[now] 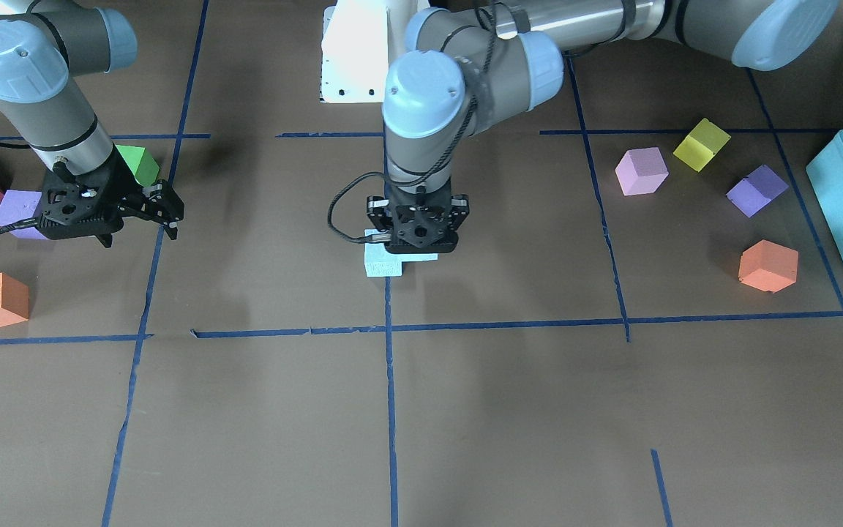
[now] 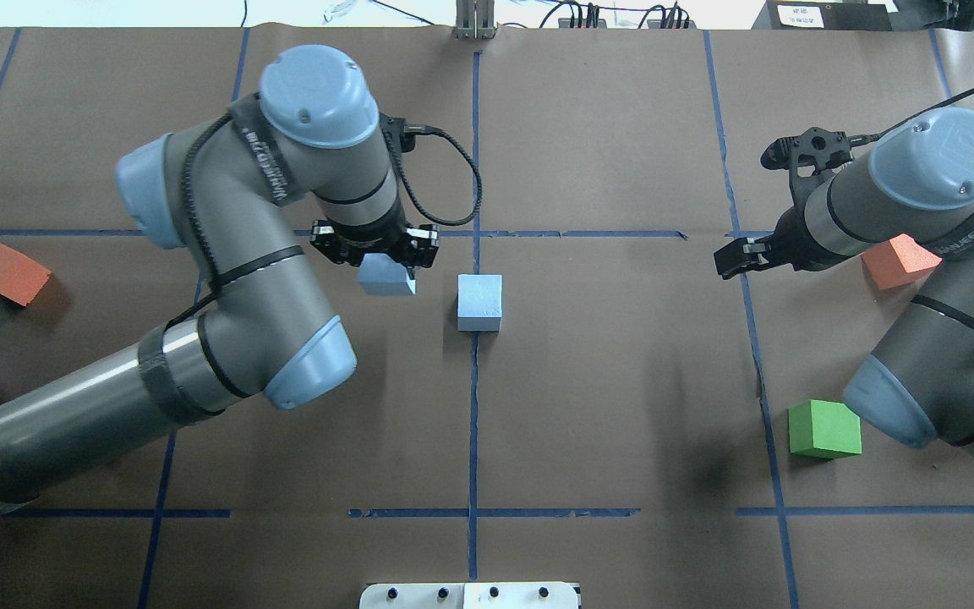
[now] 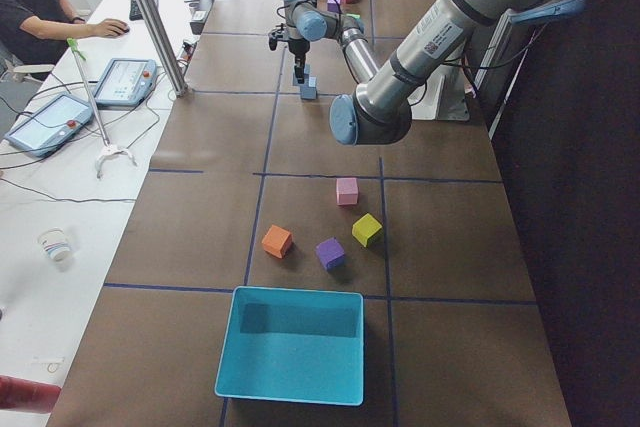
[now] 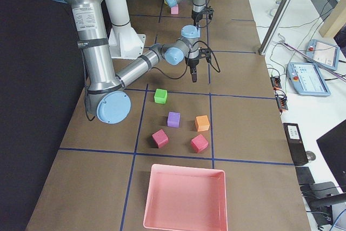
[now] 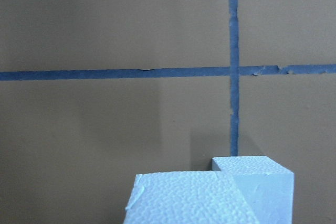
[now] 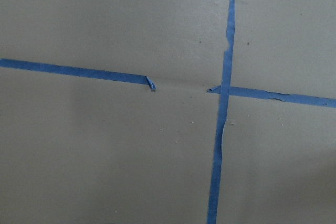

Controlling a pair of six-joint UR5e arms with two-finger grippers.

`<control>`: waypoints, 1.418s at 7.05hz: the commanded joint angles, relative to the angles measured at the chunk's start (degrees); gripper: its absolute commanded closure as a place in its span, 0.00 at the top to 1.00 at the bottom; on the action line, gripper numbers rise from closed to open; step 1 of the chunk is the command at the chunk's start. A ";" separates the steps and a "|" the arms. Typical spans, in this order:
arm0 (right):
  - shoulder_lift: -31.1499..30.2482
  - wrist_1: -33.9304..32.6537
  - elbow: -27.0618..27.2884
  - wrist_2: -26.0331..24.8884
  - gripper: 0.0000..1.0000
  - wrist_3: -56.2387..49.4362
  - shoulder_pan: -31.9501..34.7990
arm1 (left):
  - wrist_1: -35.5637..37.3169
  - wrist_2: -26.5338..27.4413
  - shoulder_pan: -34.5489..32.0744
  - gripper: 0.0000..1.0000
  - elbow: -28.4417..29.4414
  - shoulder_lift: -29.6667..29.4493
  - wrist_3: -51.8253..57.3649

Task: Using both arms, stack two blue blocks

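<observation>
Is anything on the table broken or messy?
Only the blue tape: in the right wrist view one line is torn, leaving a bare gap just before the crossing, and its loose end curls up. Nothing else stands out.

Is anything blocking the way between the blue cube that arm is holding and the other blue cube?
Nothing visible does. The left gripper holds one pale blue foam cube close beside the second pale blue foam cube. Only bare brown table shows between them.

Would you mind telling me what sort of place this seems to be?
Likely a robotics lab: a tape-gridded table, teach pendants on a side bench, and an operator seated nearby.
</observation>
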 commanded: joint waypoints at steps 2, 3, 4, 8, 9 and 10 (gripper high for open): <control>0.29 0.07 -0.56 -0.13 1.00 0.04 -0.40 | -0.34 0.22 1.52 0.02 8.11 -5.87 -1.86; 0.20 0.07 -0.56 -0.13 1.00 0.04 -0.40 | -0.43 0.39 2.30 0.02 8.30 -5.61 -1.77; 0.20 0.07 -0.56 -0.13 1.00 0.04 -0.48 | -1.56 0.92 3.09 0.03 8.30 -5.26 -1.95; -0.06 0.95 -0.74 -0.22 1.00 0.04 -0.75 | -2.27 0.92 3.10 0.04 8.30 -4.47 -2.39; -0.06 0.95 -0.74 -0.22 1.00 0.04 -0.84 | -3.32 0.92 3.10 0.07 8.30 -4.11 -2.39; -0.06 0.95 -0.74 -0.22 1.00 0.04 -0.84 | -3.85 0.92 3.10 0.08 8.30 -4.02 -2.39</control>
